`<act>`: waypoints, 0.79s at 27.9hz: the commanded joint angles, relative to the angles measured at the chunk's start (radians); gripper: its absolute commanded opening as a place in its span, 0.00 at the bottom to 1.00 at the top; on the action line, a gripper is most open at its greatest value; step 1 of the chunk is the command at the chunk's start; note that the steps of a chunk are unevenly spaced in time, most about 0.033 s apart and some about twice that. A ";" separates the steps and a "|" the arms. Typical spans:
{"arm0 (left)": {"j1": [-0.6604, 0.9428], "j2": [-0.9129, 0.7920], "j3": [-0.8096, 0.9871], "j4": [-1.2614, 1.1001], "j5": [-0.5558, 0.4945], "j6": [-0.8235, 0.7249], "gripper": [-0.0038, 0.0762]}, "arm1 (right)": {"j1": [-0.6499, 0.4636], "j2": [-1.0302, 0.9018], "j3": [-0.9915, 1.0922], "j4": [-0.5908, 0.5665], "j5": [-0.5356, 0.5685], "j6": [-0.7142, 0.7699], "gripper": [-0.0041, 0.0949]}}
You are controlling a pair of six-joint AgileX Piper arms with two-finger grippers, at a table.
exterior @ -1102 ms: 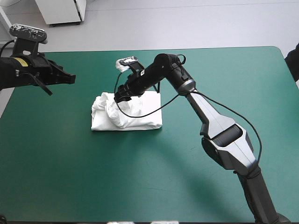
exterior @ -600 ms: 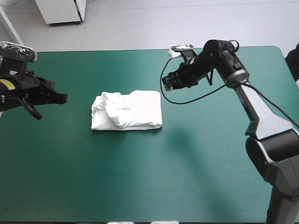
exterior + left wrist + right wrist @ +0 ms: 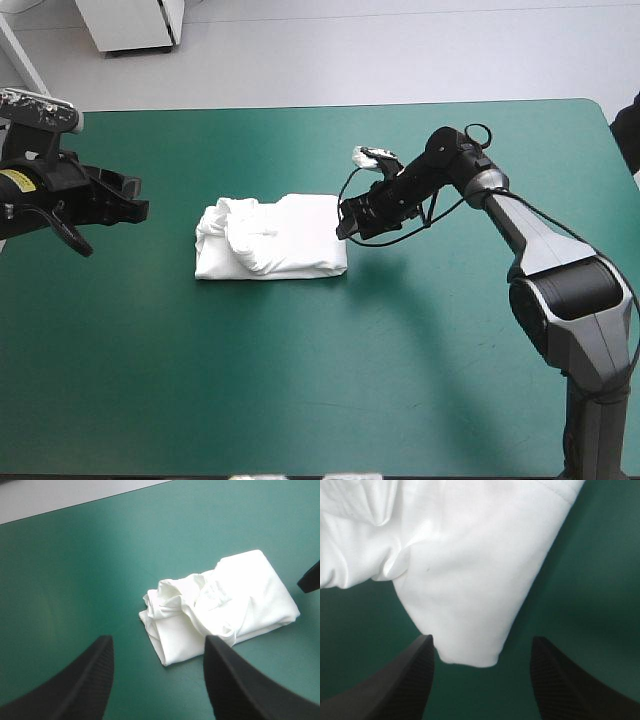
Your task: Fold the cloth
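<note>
- High view, overall layout: the T-shirt (image 3: 272, 238) lies as a folded white bundle on the teal-green cover (image 3: 300, 390). Bare cover shows on every side of the bundle, more on its near side than on its far side.
- Long axis: the bundle is oblong, and its long axis runs from the left arm's side to the right arm's side. The rumpled, gathered end points to the left arm; the smooth, flat end points to the right arm.
- Right gripper (image 3: 345, 226): it stands at the smooth short end of the T-shirt, just beside its edge. The fingers are spread and hold nothing.
- Right wrist view: a rounded corner of the T-shirt (image 3: 470, 580) lies just ahead of the right gripper (image 3: 480, 642), in line with the gap between the spread fingers. Whether a finger touches the fabric cannot be told.
- Left gripper (image 3: 135, 200): it is well apart from the rumpled end of the T-shirt, with its fingers parted and empty.
- Left wrist view: the T-shirt (image 3: 225, 605) lies ahead of the left gripper (image 3: 157, 642), beyond the fingertips and toward one side.
- Judgement: the right arm is much the nearer. A pinch on the smooth end, carried along the long axis toward the rumpled end, looks the likeliest next fold.
</note>
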 commanded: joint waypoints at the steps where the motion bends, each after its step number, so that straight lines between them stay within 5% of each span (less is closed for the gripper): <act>1: 0.003 -0.019 -0.023 -0.016 -0.060 -0.001 0.55 | -0.006 -0.013 -0.030 0.106 -0.028 -0.042 0.59; 22: 0.003 -0.019 -0.023 -0.015 -0.065 0.003 0.55 | 0.020 0.189 -0.242 0.101 0.029 0.010 0.58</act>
